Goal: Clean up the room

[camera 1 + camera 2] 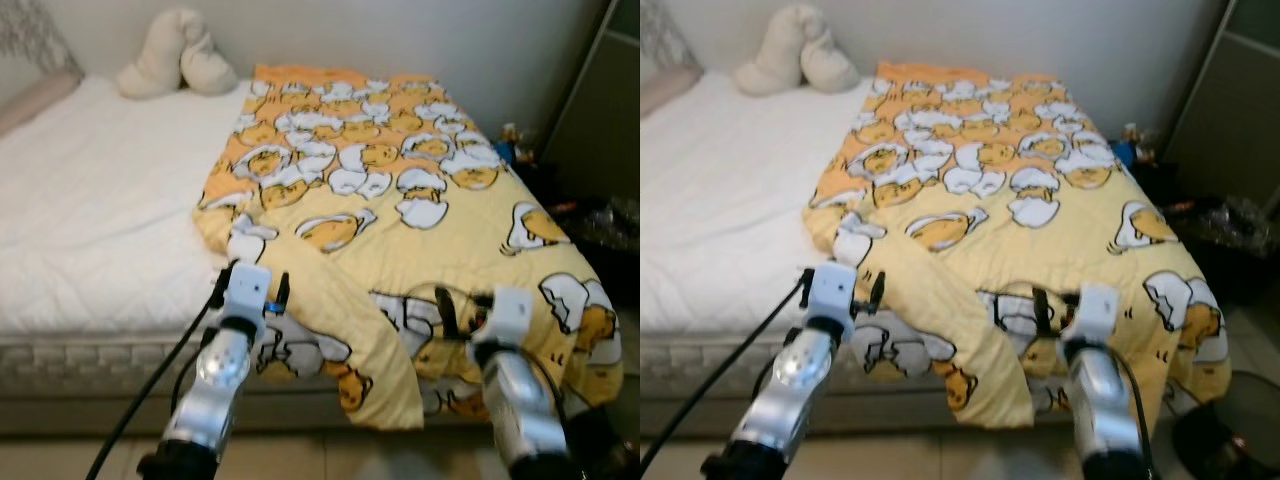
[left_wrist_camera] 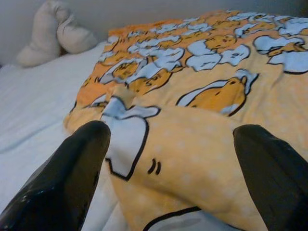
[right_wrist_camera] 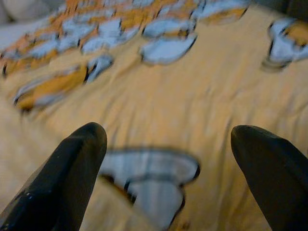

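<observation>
1. Far left: bare white bed (image 1: 90, 230), with a cream pillow (image 1: 178, 55) at its head against the wall.
2. Left pincer (image 1: 252, 292) hovers at the near edge of the bed, released, fingers spread wide. In its wrist view the fingertips (image 2: 82, 159) flank a raised fold of the blanket (image 1: 400, 200) without clamping it.
3. Blanket: yellow, printed with white-and-orange egg figures. It covers the right half of the bed. Its near left corner is folded back on itself and droops over the mattress edge; the near hem hangs toward the floor.
4. Right pincer (image 1: 470, 312) sits low over the near hem, also released, fingers apart above flat cloth.
5. My read: the step in hand is straightening or folding the blanket. Next I'd close both pincers on the near edge, then lift evenly; the cloth is limp and may slip or bunch.
6. Far right: dark clutter (image 1: 600, 225) on the floor beside the bed, too murky to identify.
</observation>
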Robot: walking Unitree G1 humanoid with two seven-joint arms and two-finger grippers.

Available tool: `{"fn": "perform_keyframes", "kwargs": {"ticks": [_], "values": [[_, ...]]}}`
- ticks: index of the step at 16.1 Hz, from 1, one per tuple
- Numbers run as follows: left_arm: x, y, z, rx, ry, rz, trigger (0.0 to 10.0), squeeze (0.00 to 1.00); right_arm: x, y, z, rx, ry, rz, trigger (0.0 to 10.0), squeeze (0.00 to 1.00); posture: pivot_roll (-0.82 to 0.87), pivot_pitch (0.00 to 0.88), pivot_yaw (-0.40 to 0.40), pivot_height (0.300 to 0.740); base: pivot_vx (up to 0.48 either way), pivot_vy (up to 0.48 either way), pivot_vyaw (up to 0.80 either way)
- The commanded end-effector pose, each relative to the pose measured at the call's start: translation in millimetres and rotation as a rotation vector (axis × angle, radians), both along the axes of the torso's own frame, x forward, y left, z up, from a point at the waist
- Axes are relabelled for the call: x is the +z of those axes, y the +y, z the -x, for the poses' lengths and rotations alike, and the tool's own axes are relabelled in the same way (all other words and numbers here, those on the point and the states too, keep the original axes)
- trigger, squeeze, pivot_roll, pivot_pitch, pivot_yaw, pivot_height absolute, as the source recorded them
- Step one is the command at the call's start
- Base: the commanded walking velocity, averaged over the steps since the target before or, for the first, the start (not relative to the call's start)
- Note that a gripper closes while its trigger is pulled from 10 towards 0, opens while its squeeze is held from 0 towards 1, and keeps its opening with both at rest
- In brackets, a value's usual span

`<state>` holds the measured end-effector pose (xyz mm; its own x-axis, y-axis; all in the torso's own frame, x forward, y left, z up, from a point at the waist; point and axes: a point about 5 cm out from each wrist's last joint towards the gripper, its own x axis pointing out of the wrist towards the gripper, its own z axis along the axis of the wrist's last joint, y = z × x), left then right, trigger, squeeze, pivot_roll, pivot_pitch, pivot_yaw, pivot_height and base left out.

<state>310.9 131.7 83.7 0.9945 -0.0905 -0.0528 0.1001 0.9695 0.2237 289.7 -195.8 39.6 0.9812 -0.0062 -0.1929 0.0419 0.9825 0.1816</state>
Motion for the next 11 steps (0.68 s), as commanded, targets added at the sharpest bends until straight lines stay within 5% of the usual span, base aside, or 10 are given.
{"fn": "perform_keyframes", "kwargs": {"ticks": [1, 6, 8, 11], "values": [[-1.7, 1.5, -2.6, 0.03, 0.022, 0.016, 10.0, 0.0, 5.8, 4.7, -4.3, 0.023, -0.024, 0.002, 10.0, 0.0, 0.17, 0.0, -0.002, 0.74, 0.0, 0.0, 0.43], [-20.9, -10.3, 2.7, 0.091, 0.165, 0.186, 10.0, 0.0, 5.5, 16.4, -3.8, 0.139, -0.025, 0.045, 10.0, 0.0, 0.16, 0.0, -0.026, 0.74, 0.0, 0.0, 0.42], [-19.4, -19.2, 6.3, 0.028, 0.12, 0.179, 10.0, 0.0, 4.1, 15.3, -1.9, 0.155, -0.021, 0.041, 10.0, 0.0, 0.15, 0.0, -0.041, 0.74, 0.0, 0.0, 0.42], [-24.7, -13.7, 8.2, 0.101, 0.15, 0.297, 10.0, 0.0, 5.6, 20.7, 1.5, 0.202, -0.042, 0.021, 10.0, 0.0, 0.14, 0.0, -0.044, 0.74, 0.0, 0.0, 0.41]]}}
